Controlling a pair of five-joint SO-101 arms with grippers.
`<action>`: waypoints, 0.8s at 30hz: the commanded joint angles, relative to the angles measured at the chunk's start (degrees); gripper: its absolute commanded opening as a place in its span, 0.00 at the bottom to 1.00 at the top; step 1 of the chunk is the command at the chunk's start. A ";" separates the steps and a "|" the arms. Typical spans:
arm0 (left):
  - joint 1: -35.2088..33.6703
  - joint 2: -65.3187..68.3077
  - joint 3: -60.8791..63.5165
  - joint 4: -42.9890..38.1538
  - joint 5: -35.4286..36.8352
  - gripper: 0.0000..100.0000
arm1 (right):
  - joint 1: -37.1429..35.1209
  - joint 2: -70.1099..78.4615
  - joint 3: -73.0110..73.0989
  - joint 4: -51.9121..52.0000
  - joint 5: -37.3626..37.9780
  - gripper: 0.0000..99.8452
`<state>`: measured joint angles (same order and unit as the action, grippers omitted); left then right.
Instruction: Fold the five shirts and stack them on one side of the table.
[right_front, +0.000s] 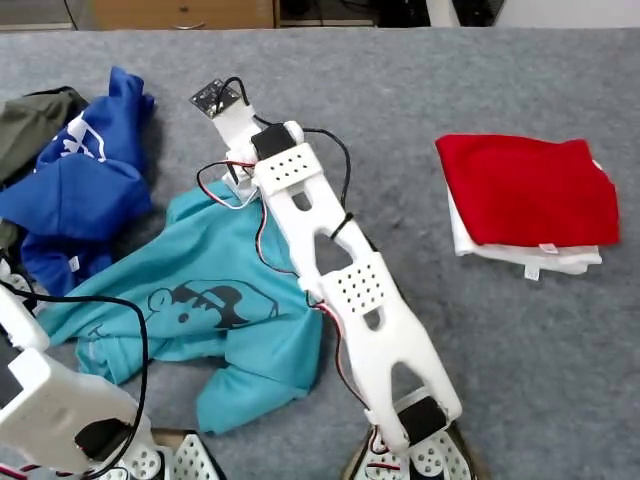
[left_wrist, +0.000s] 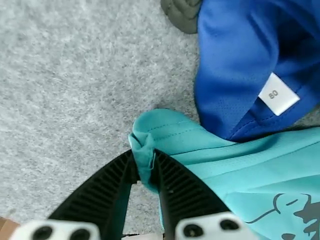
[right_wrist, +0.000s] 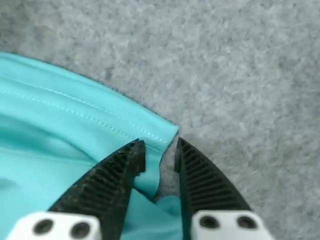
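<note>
Corners of the teal shirt (right_front: 200, 250), spread at 8 o'clock on the table (right_front: 480, 350), are clamped in the left gripper (left_wrist: 145, 167) and about to be clamped in the right gripper (right_wrist: 160, 157), so both are then best lifted level and kept taut.

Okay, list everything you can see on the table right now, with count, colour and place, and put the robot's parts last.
teal shirt: one, teal with a dark print, spread out left of centre
blue shirt: one, blue, crumpled at the left
olive shirt: one, olive, far left beside the blue shirt
red shirt: one, red, folded, right side
white shirt: one, white, folded under the red shirt
table: one, grey
left gripper: one, black, pinching the teal shirt
right gripper: one, black, closing on the teal shirt
</note>
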<state>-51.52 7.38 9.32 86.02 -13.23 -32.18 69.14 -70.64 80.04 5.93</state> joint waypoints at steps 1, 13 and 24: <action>0.18 -0.31 -1.41 -0.44 -0.35 0.02 | -1.19 -3.47 0.04 0.53 1.23 0.05; 0.26 -0.75 -1.41 -0.44 -0.70 0.02 | 0.22 -5.76 -6.20 6.33 4.22 0.00; 0.44 -6.81 -1.05 0.26 -8.53 0.02 | -1.80 -20.44 -24.13 21.98 10.90 0.00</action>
<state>-51.52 6.15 9.32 86.02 -20.62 -32.62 57.54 -92.00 99.56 16.22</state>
